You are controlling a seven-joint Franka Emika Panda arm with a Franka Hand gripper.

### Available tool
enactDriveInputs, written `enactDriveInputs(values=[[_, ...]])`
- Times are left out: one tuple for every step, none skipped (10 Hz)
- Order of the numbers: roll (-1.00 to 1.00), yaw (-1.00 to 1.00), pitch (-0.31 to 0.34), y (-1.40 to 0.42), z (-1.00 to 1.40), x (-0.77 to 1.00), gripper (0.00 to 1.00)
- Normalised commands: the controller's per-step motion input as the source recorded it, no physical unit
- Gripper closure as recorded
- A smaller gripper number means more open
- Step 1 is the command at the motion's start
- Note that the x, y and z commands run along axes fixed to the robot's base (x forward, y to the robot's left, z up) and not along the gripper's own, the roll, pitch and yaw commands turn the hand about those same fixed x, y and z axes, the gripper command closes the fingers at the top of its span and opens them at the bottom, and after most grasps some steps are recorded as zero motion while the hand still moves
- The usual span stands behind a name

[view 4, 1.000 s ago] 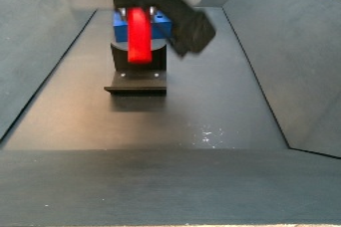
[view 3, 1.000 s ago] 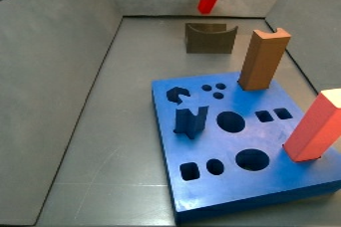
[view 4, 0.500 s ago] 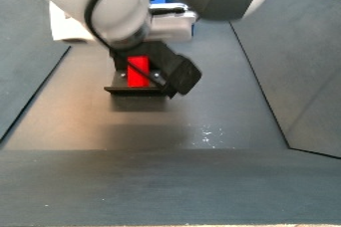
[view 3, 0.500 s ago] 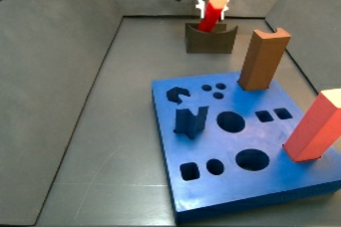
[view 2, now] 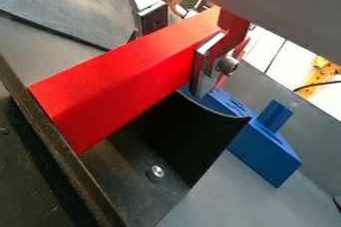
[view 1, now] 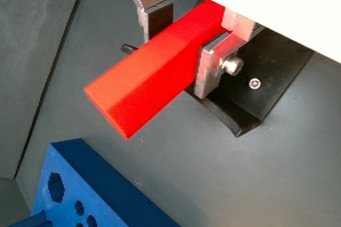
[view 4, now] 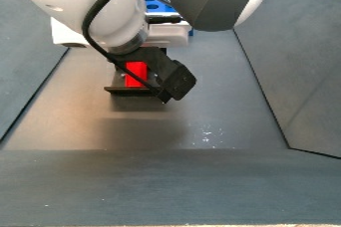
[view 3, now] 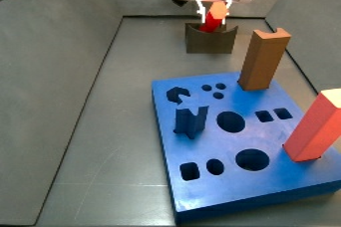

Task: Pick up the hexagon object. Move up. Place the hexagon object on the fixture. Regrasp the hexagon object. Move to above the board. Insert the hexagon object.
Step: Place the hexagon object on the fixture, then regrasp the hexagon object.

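You have the red hexagon bar [view 1: 154, 72] clamped between the two silver fingers [view 1: 213, 64] of the hand [view 1: 184, 40], which is closed on it. In both wrist views the plates press against opposite sides of the bar [view 2: 120, 92], and most of its length sticks out past them, its lower end resting in the dark fixture. The bar sits right at the dark fixture [view 1: 261, 92]: in a wrist view the fixture's black upright [view 2: 200, 141] stands directly under and beside the bar.

In a side view the hand [view 3: 213, 12] hangs at the far end of the surface, with the short visible part of the red bar [view 3: 212, 15] in the notch of the fixture [view 3: 209, 39]. In the opposing side view the big white arm fills the upper part of the picture, and only a small patch of red [view 4: 136, 72] shows behind a black part of the wrist, over the fixture [view 4: 135, 90].

Nearer to you lies the blue board [view 3: 240, 146], well apart from the fixture. A brown block [view 3: 264, 59] stands upright at its far corner, a salmon-red block [view 3: 314, 125] stands on its right edge, and a dark blue upright piece [view 3: 188, 120] sits among the holes. A corner of the board [view 1: 94, 193] also shows in a wrist view.
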Motion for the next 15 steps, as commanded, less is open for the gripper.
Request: enactDriveInputs(values=[[0.00,0.00,0.000,0.00,0.00,0.00,0.00],[0.05,-0.03,-0.009,0.00,1.00,0.00,0.00],[0.05,-0.02,-0.007,0.00,1.00,0.00,0.00],[0.06,-0.01,0.002,0.00,1.00,-0.02,0.00],[0.06,0.00,0.010,0.00,1.00,-0.02,0.00],[0.06,0.01,0.030,0.00,1.00,-0.03,0.00],[0.06,0.01,0.046,0.01,1.00,-0.03,0.00],[0.06,0.01,0.063,0.00,0.80,-0.03,0.00],[0.05,0.00,0.068,0.00,0.70,-0.03,0.00],[0.05,-0.01,0.081,0.01,0.49,-0.02,0.00],[0.05,-0.02,0.084,0.01,0.33,-0.02,0.00],[1.00,0.03,0.054,-1.00,0.86,0.01,0.00],[1.00,0.03,0.053,-1.00,0.79,0.01,0.00],[1.00,0.03,0.041,-1.00,0.70,-0.03,0.00],[1.00,0.03,0.037,-1.00,0.66,-0.05,0.00]])
